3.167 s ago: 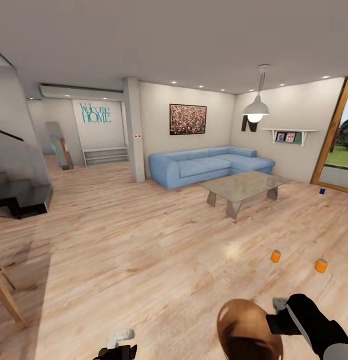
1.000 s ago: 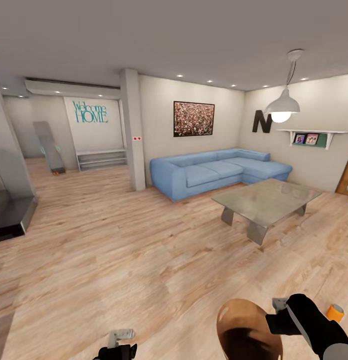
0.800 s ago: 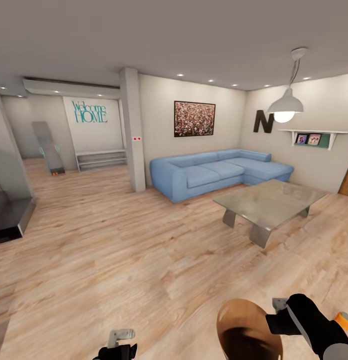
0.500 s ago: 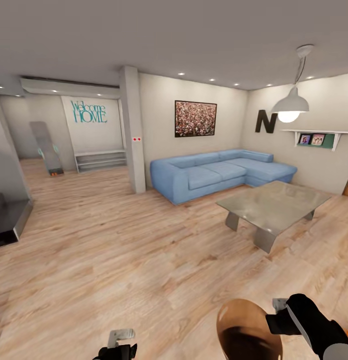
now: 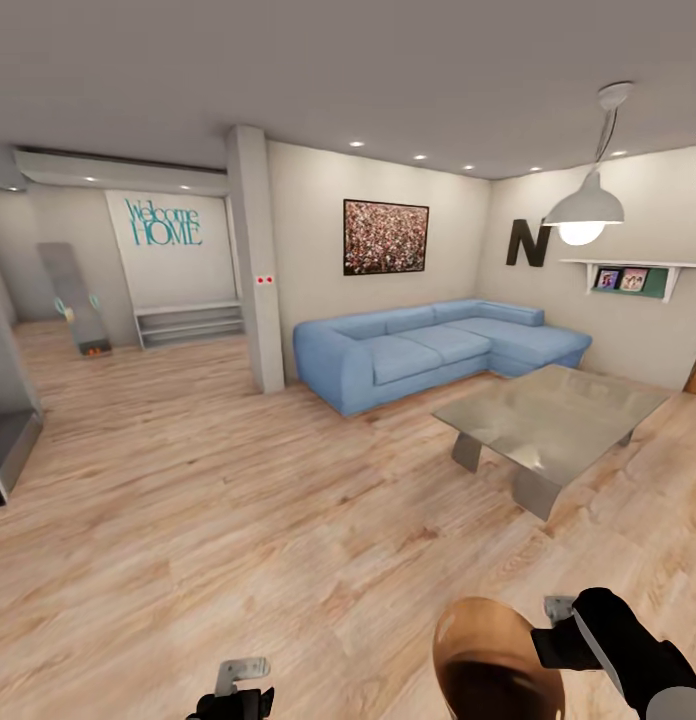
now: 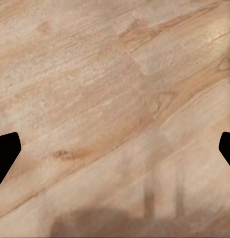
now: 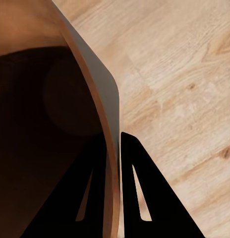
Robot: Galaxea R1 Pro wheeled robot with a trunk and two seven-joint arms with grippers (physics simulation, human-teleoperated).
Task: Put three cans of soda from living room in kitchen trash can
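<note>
I am in the living room. My right gripper is shut on the rim of the tash can, which is glossy copper-brown inside and sits low at the right of the head view. In the right wrist view the dark fingers pinch the thin wall of the tash can, one inside and one outside. My left gripper hangs low at the left; its wrist view shows it open over bare wood floor. The cans of soda are out of view.
A long blue corner sofa stands against the far wall, with a glass coffee table in front of it at the right. A grey pillar rises left of the sofa. A dark platform edge lies at the far left.
The camera has moved forward and turned, shifting the whole room. The orange cans and the blue one have slid out past the right edge. Both grippers hold as before.
</note>
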